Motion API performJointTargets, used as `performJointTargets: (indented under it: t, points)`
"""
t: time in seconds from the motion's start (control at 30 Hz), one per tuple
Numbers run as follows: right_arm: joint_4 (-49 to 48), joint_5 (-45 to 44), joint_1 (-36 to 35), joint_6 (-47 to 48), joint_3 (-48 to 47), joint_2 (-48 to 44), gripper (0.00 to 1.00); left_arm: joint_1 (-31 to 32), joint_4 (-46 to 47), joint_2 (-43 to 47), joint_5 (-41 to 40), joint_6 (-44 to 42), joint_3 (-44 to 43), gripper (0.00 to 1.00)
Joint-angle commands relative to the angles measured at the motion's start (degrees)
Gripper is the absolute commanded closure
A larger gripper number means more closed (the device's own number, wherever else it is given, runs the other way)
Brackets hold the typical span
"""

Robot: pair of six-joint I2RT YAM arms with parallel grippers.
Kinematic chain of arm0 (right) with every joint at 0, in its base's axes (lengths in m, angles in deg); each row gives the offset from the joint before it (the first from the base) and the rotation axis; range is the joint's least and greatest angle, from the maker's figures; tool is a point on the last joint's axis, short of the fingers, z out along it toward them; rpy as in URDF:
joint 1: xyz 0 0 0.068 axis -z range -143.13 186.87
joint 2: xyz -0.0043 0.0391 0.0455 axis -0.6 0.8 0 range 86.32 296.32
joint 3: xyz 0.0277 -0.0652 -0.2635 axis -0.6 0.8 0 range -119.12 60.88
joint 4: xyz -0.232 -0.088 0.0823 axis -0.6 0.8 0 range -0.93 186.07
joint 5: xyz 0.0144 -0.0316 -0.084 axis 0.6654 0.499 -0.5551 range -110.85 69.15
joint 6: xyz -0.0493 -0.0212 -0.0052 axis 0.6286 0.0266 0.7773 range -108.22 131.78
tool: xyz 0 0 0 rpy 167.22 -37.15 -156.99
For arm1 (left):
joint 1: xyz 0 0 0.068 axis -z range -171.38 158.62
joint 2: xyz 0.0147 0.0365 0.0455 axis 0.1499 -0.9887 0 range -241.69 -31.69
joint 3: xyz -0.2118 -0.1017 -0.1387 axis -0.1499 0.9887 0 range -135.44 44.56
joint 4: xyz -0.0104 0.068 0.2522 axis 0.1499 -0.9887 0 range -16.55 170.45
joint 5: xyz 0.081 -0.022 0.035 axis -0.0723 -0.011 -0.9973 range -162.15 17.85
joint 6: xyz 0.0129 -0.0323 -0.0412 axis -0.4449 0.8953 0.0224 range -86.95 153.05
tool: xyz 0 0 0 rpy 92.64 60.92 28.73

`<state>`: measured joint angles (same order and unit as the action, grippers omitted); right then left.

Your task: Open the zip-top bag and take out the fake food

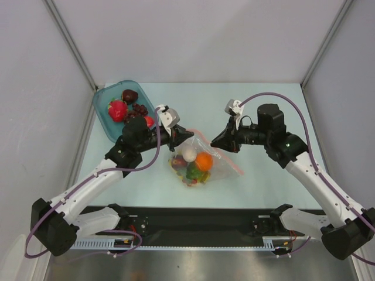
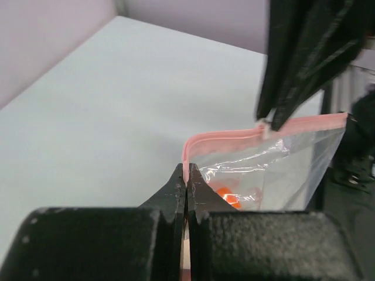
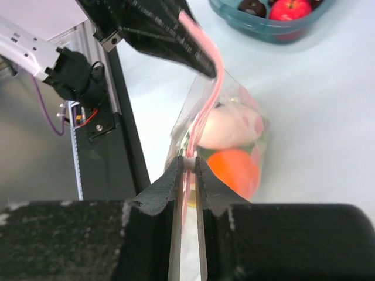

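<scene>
The zip-top bag [image 1: 218, 159] hangs just above the table centre, held between both grippers. Inside it I see the orange [image 1: 203, 161], the white oval piece [image 1: 189, 153], a green piece [image 1: 193, 171] and a dark purple piece [image 1: 177, 161]. My left gripper [image 1: 184, 136] is shut on the end of the pinkish zip strip [image 2: 222, 137], with its jaws closed [image 2: 187, 175]. My right gripper [image 1: 215, 141] is shut on the strip at a small white slider [image 3: 188, 163]. The right wrist view shows the orange [image 3: 234, 170] and white piece [image 3: 225, 126] below the strip.
A teal tray [image 1: 105, 98] at the back left holds a red strawberry [image 1: 117, 109] and dark fruit pieces; it also shows in the right wrist view [image 3: 258, 24]. Grey walls enclose the table. A black rail [image 1: 199, 219] runs along the near edge.
</scene>
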<state>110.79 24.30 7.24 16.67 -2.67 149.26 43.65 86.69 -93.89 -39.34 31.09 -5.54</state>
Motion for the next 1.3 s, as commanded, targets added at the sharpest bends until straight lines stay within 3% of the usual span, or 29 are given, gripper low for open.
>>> performJointTargets:
  t: [0.0, 0.43, 0.67, 0.77, 0.87, 0.93, 0.97, 1.03, 1.1, 1.27]
  points:
    - [3.85, -5.23, -0.52, -1.46, -1.05, -3.43, 1.0, -1.28, -0.09, 1.64, -16.08, -2.88, -2.1, 1.0]
    - [12.29, -15.96, -3.06, -3.48, -2.98, -7.91, 1.0, -1.36, 2.02, 1.55, -40.62, -1.74, -1.4, 1.0]
    - [16.51, -19.92, -4.03, -4.09, -3.95, -10.46, 1.0, -2.59, 4.48, 0.67, -44.42, 0.46, -1.57, 1.0]
    - [17.75, -20.27, -4.65, -4.27, -4.13, -10.9, 1.0, -2.94, 8.24, 0.76, -40.22, -1.28, 0.44, 1.0]
    - [18.19, -20.36, -5.26, -4.18, -4.3, -11.17, 0.98, -3.21, 15.61, 2.51, -22.33, -5.41, 5.88, 1.0]
    - [17.58, -20.8, -5.35, -4.18, -4.3, -11.17, 0.86, -3.21, 19.66, 3.57, -11.41, -4.91, 9.13, 1.0]
    - [16.62, -21.67, -5.35, -4.27, -4.3, -11.08, 0.66, -3.3, 20.64, 3.74, -8.94, -4.29, 9.76, 1.0]
    - [15.29, -22.99, -5.27, -4.62, -4.3, -10.73, 0.5, -3.47, 20.48, 3.05, -2.28, -3.5, 9.86, 1.0]
    - [13.19, -25.01, -5.27, -4.62, -4.3, -10.12, 0.4, -3.82, 17.94, 2.26, 1.79, -2.88, 9.15, 1.0]
    - [6.52, -28.88, -4.74, -4.18, -2.99, -7.57, 0.37, -3.82, 15.73, 1.55, 9.1, -1.3, 8.8, 1.0]
